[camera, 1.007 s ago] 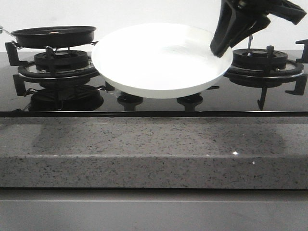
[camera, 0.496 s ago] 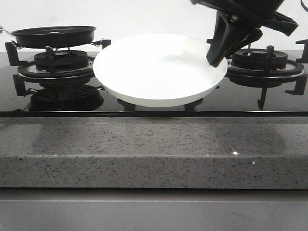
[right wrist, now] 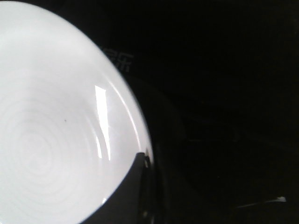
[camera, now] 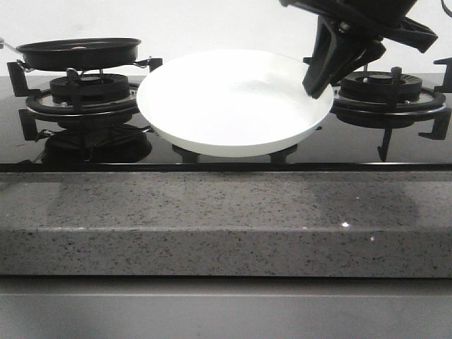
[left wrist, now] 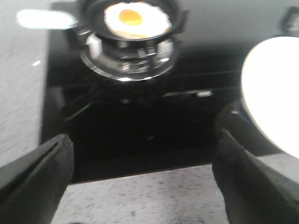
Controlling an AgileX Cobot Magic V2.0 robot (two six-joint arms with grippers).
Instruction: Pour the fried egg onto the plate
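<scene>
The white plate [camera: 233, 99] hangs low over the middle of the black hob, tilted slightly toward the camera. My right gripper [camera: 319, 83] is shut on its right rim; in the right wrist view one dark finger [right wrist: 133, 186] lies over the plate [right wrist: 51, 130] at its edge. The fried egg [left wrist: 135, 19], white with an orange yolk, lies in the black frying pan [camera: 78, 53] on the left burner. My left gripper [left wrist: 142, 137] is open and holds nothing, over the front edge of the hob and short of the pan. It is out of the front view. The plate [left wrist: 275, 93] also shows in the left wrist view.
The pan stands on the left burner grate [camera: 81, 95] with its pale handle [left wrist: 44, 18] pointing left. A second burner [camera: 385, 88] sits behind my right gripper. Knobs [camera: 187, 148] lie under the plate. A speckled grey stone counter [camera: 226, 219] runs along the front.
Since a second ago my right gripper has lowered the plate a little toward the hob. Over the last half second neither that gripper nor the plate has moved.
</scene>
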